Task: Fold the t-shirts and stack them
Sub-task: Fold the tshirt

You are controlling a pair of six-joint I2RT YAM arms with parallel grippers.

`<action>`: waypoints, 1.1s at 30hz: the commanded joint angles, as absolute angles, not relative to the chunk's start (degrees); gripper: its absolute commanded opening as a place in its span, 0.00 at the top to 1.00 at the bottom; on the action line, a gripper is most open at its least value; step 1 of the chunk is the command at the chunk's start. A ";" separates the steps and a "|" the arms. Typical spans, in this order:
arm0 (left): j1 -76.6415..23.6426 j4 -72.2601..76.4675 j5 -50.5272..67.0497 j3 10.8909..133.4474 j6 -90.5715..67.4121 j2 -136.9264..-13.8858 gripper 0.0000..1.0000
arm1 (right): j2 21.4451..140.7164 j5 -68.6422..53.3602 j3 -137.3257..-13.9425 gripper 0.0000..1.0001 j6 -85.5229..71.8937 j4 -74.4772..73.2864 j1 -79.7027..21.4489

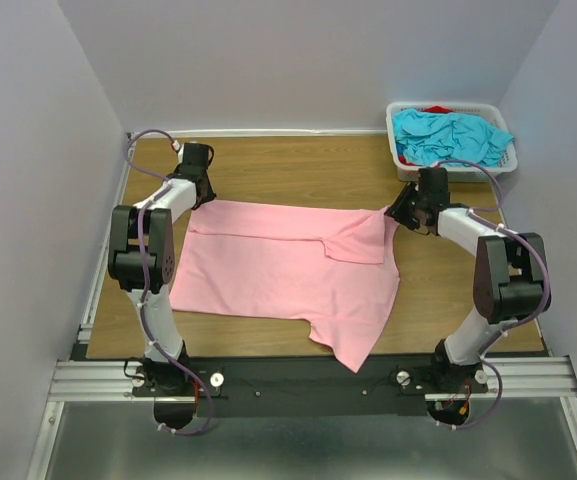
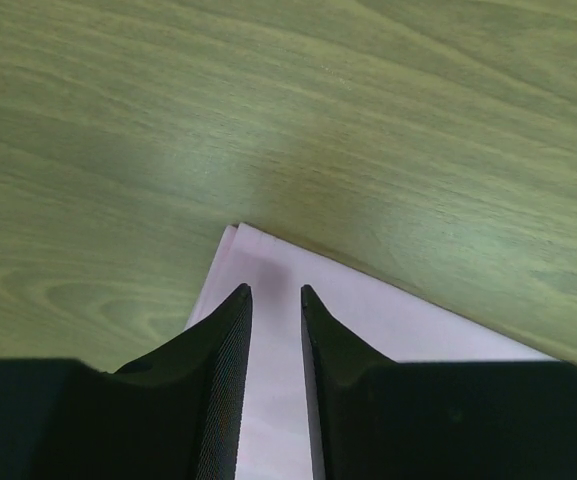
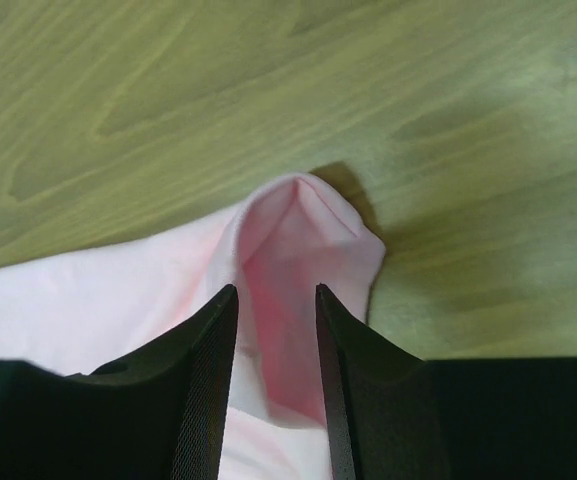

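A light pink t-shirt lies spread on the wooden table, its far right sleeve folded inward. My left gripper is open over the shirt's far left corner, its fingers straddling flat cloth. My right gripper is open at the far right corner, where a raised peak of pink cloth stands between its fingertips. Turquoise t-shirts and a bit of red cloth lie in the basket.
A white slotted plastic basket stands at the far right corner of the table. Grey walls close in the left, back and right. A metal rail runs along the near edge.
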State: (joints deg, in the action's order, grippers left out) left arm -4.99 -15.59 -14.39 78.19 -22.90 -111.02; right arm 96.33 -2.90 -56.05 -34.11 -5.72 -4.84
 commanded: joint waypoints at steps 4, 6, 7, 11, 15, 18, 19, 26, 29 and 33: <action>-4.66 -15.73 -15.29 81.47 -21.97 -116.27 0.71 | 99.93 -8.00 -59.59 0.58 -36.04 -1.23 -4.66; -4.57 -15.65 -15.73 81.21 -21.89 -116.80 0.72 | 100.98 -8.52 -59.76 0.59 -36.12 -0.97 -4.66; -4.66 -15.47 -15.91 81.12 -21.80 -117.07 0.72 | 101.33 -8.53 -59.85 0.60 -36.21 -0.79 -4.75; -4.48 -15.47 -16.35 80.51 -21.53 -118.39 0.74 | 103.01 -8.79 -59.85 0.64 -36.47 -0.53 -4.40; -4.48 -15.38 -16.35 79.98 -21.36 -119.00 0.74 | 103.54 -9.75 -60.03 0.66 -37.00 -0.53 -3.60; -4.40 -15.29 -16.70 79.63 -21.27 -118.92 0.75 | 102.13 -10.81 -60.38 0.65 -36.91 -0.53 -3.51; -4.48 -15.29 -16.70 79.54 -21.36 -118.92 0.74 | 101.00 -10.90 -60.47 0.62 -36.65 -0.53 -3.52; -4.48 -15.12 -16.35 79.28 -21.36 -119.09 0.75 | 99.75 -11.07 -61.52 0.56 -35.25 -0.53 -3.43; -4.48 -15.03 -16.35 79.10 -21.27 -119.00 0.74 | 101.33 -11.69 -62.49 0.55 -35.68 -0.53 -3.51; -4.48 -15.03 -16.52 78.93 -21.18 -119.00 0.75 | 103.53 -10.99 -63.81 0.55 -36.39 -0.53 -3.51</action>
